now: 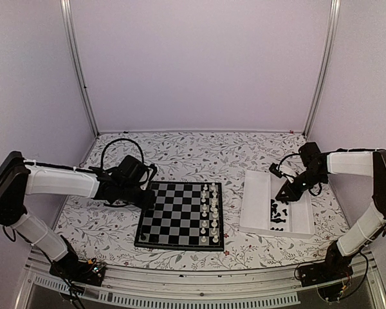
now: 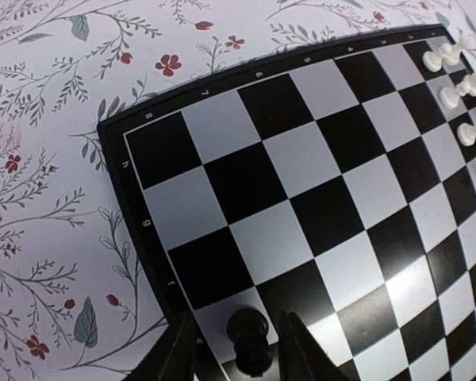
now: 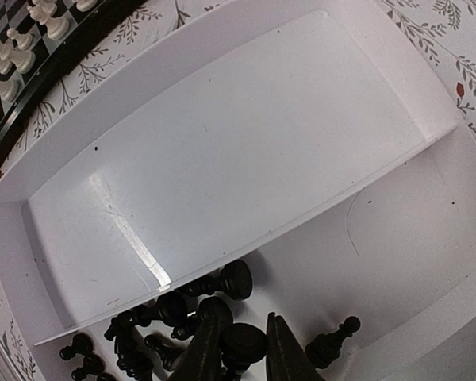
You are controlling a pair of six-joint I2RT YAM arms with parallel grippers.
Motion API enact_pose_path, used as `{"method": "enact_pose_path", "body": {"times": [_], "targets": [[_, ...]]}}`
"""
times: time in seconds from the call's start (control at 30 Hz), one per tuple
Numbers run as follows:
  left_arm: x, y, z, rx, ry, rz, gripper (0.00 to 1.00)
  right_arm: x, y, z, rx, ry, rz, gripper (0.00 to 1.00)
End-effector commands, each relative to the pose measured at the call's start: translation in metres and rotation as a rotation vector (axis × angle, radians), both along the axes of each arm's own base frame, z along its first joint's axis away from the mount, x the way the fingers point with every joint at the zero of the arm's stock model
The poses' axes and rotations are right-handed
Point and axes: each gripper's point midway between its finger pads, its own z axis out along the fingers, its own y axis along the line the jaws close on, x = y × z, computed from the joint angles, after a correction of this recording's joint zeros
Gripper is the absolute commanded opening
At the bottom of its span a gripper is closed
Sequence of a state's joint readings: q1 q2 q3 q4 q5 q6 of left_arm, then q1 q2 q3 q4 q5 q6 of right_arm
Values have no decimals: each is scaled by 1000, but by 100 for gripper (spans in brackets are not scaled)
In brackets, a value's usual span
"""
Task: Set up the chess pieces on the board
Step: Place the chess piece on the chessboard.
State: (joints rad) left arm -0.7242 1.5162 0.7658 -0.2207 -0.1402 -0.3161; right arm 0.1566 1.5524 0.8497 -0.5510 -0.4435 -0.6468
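Left gripper (image 2: 238,353) is held low by the far left corner of the small square chessboard with black and pale grey checks (image 2: 301,182), fingers (image 2: 178,353) apart. One tiny black chess piece (image 2: 250,337) is seen standing between them on an edge square, a gap showing on each side. Left arm (image 1: 58,182) is stretched rightwards, close over the table.

Right gripper (image 3: 242,349) is lowered into the middle compartment of the white rectangular plastic tray (image 1: 254,199), jaws closed on the round head of a second black piece (image 3: 243,341). Right arm (image 1: 347,164) is bent inwards from the right.

Heap of black pieces (image 3: 159,325) is noted just beside that gripper, number not countable. One single black piece (image 3: 333,340) lies apart. Tiny white pieces (image 1: 210,212) are lined in two files along the board's right side, total not readable.
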Motion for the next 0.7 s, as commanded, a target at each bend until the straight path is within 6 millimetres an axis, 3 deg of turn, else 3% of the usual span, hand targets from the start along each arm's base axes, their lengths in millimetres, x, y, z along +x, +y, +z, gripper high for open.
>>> {"method": "enact_pose_path", "body": {"times": [0.0, 0.13, 0.27, 0.37, 0.53, 0.67], "targets": [[10, -4, 50, -54, -99, 19, 41, 18, 7, 29, 54, -73, -7, 19], [7, -30, 110, -177, -256, -59, 45, 26, 19, 70, 152, -98, -5, 19], [-8, -71, 168, -328, -503, -182, 45, 26, 46, 138, 387, -99, 38, 20], [-24, -111, 209, -423, -730, -275, 46, 13, 64, 184, 559, -69, 89, 20], [-37, -194, 251, -441, -982, -379, 47, -7, 77, 214, 746, 4, 127, 21], [-34, -266, 251, -485, -1020, -387, 49, -17, 80, 228, 839, 23, 124, 21]]}}
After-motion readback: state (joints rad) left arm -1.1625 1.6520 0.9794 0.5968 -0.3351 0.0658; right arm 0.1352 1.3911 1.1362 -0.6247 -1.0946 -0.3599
